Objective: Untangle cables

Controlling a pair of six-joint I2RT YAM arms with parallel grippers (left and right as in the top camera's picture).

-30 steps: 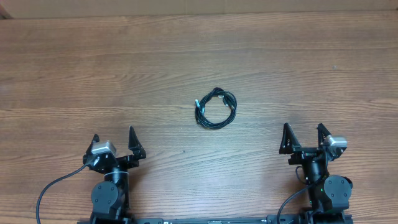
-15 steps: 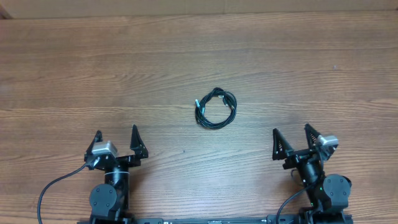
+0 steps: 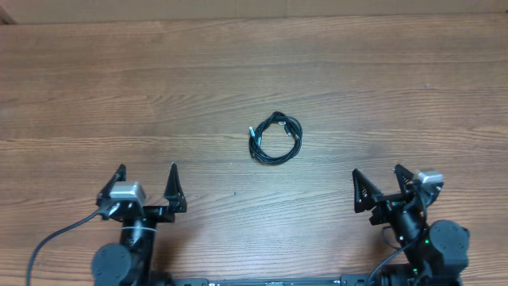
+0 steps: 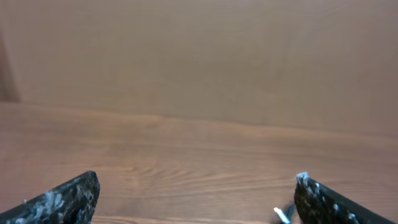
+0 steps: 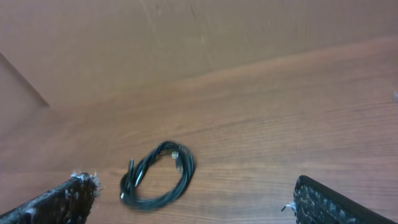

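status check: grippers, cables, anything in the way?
Left gripper open, empty. Right gripper open, empty. Cables bunched in one small coil, apart from both grippers. Nothing visible between coil and grippers.

You have a brown wood-grain table (image 3: 254, 71), with the grain running 9 to 3 o'clock in the overhead view. Only one item lies directly on it: the cables (image 3: 275, 138), bunched as one small black coil. The coil sits close to the table's centre, slightly toward 3 o'clock. It lies flat, with its loops overlapping and touching. A light plug tip (image 3: 252, 129) pokes out at the coil's 10 o'clock side. The other ends are tucked near its 12 o'clock rim, and you cannot count the cords.
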